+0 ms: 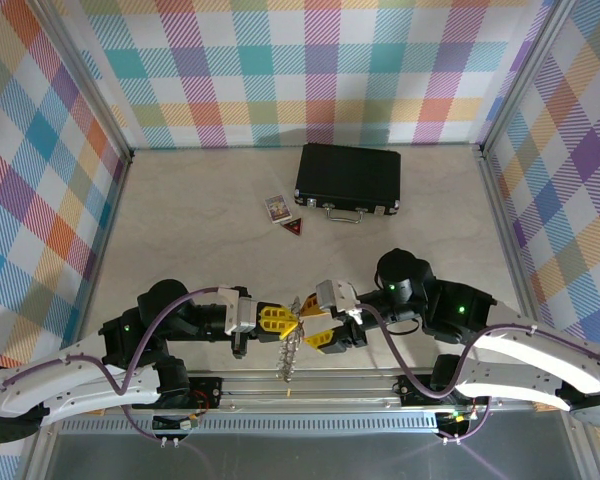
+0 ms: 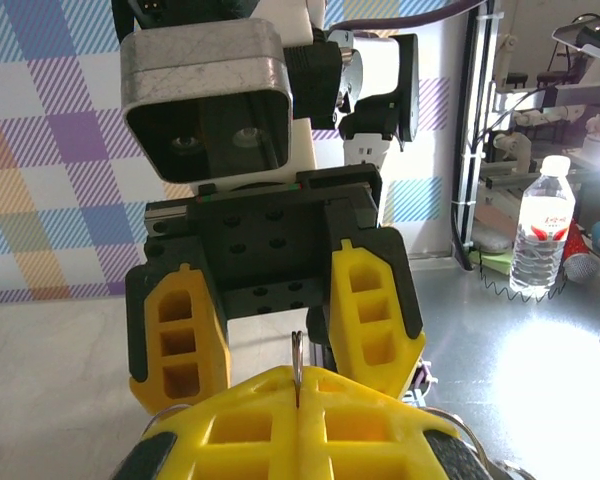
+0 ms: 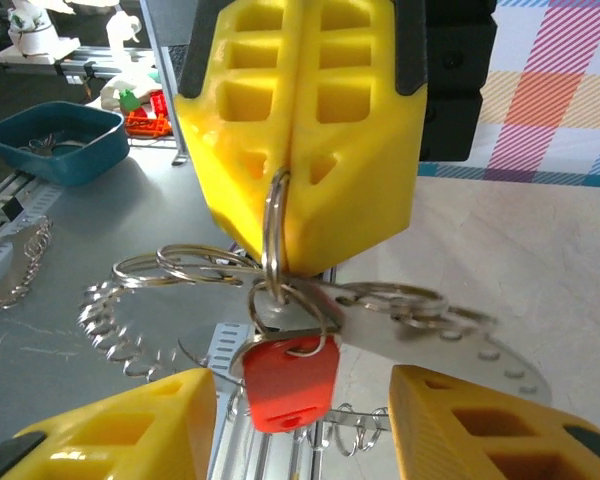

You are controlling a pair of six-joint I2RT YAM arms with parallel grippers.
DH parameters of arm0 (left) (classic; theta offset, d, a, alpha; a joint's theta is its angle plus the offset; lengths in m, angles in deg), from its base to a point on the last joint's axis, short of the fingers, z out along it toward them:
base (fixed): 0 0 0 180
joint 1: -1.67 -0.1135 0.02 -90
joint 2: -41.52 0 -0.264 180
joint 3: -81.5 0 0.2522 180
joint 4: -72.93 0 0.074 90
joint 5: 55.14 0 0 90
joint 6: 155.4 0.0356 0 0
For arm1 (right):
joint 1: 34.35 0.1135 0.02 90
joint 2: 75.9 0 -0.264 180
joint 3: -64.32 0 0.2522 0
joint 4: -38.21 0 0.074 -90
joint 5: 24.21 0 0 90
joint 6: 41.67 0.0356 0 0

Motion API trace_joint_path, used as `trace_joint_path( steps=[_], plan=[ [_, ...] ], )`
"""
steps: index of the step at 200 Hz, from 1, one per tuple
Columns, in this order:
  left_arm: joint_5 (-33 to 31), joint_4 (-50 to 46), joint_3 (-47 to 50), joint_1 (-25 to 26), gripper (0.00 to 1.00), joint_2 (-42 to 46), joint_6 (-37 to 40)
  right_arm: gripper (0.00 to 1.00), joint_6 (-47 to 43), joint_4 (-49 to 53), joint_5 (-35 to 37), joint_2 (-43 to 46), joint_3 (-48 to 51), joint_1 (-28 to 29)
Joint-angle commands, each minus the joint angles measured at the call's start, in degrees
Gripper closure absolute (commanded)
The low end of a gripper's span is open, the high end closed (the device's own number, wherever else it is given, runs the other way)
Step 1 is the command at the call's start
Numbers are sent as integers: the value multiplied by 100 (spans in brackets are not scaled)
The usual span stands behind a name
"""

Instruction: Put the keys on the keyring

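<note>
Nearest us, over the near edge of the counter [image 1: 180,230], our left claw [image 1: 290,322] is clamped tight on one ring of the keyring [image 3: 180,265], and the silvery loops dangle below it. Our right claw [image 1: 306,323] stands partly open and grips nothing. It has a finger on each side of the red-headed key [image 3: 288,378], which hangs from the rings. Farther back lie a dark red tag [image 1: 294,229], a printed card [image 1: 276,207] and a black case [image 1: 348,178].

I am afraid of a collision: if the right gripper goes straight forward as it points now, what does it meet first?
Probably the red-headed key, hanging right ahead of the right gripper; close behind it, the left gripper, shut on the keyring. Depth is hard to judge.
</note>
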Motion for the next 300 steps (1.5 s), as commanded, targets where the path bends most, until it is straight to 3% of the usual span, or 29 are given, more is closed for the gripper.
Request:
trace_joint_path(
  steps=[1, 48, 72, 149, 300],
  plan=[
    [9, 483, 40, 11, 100, 67, -47, 54, 121, -384, -54, -31, 112, 43],
    [-93, 508, 85, 12, 100, 89, -27, 56, 186, -554, -63, -83, 158, 42],
    [-119, 498, 84, 15, 100, 82, -27, 74, 183, -549, 59, -43, 174, 43],
    [-537, 185, 73, 15, 100, 254, 45, 97, -174, 77, 507, 141, -16, 43],
    [-1086, -633, -147, 15, 100, -264, 375, 100, -424, 682, 932, 16, -491, 43]
  ],
)
